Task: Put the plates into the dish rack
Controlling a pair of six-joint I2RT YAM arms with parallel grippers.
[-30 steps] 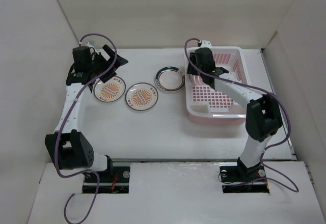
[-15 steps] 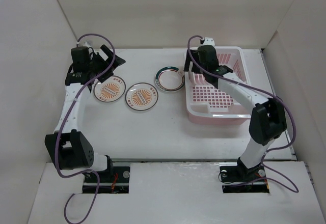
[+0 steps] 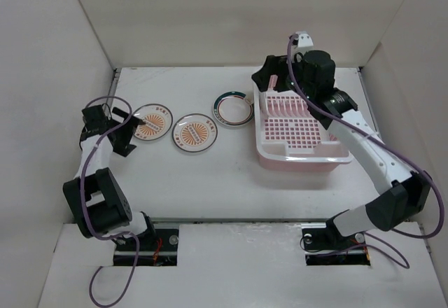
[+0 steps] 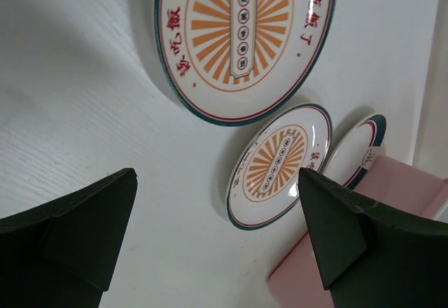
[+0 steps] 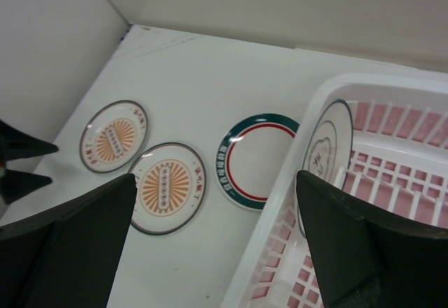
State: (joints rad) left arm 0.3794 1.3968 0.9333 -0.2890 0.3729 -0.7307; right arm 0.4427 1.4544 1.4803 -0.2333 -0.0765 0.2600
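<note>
One thin-rimmed plate [image 5: 323,143] stands on edge at the left end of the dish rack [image 3: 302,155]. On your desk [image 3: 210,175] lie the green-rimmed plate [image 3: 232,108] just beside the rack, then the middle sunburst plate [image 3: 194,131] and the leftmost sunburst plate [image 3: 152,122]. Your left jaws and right jaws are both released, empty.
</note>
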